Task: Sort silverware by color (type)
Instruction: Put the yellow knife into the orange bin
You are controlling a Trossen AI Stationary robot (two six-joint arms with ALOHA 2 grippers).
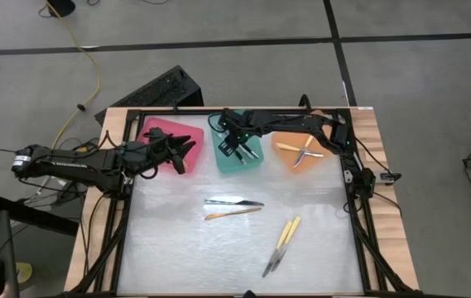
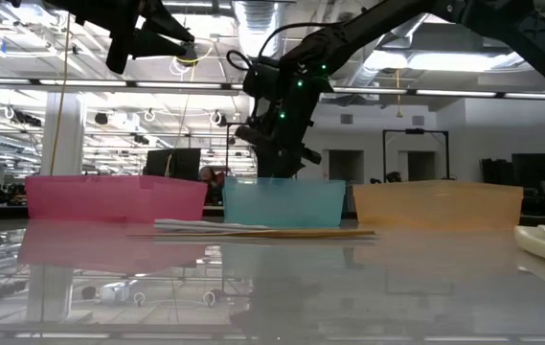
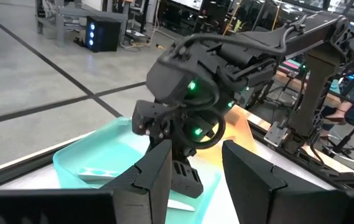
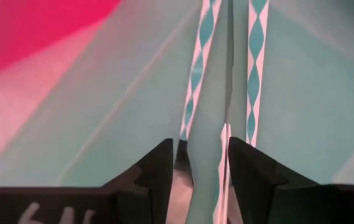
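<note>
from above: pink tray [image 1: 162, 132] under the left gripper [image 1: 187, 152], fingers apart; teal tray [image 1: 253, 157] under the right gripper [image 1: 233, 148]; orange tray [image 1: 322, 156] holds utensils [image 1: 302, 151]; more silverware [image 1: 233, 202] on the bench [image 1: 177, 248]. right wrist: fingers [image 4: 158, 171] apart over teal-handled pieces [image 4: 206, 37] in the teal tray.

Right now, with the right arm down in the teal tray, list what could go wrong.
1. The right gripper sits low in the teal tray; lifting could snag the teal-striped utensils between its open fingers.
2. The left gripper hovers at the pink tray close by; the arms could clash.
</note>
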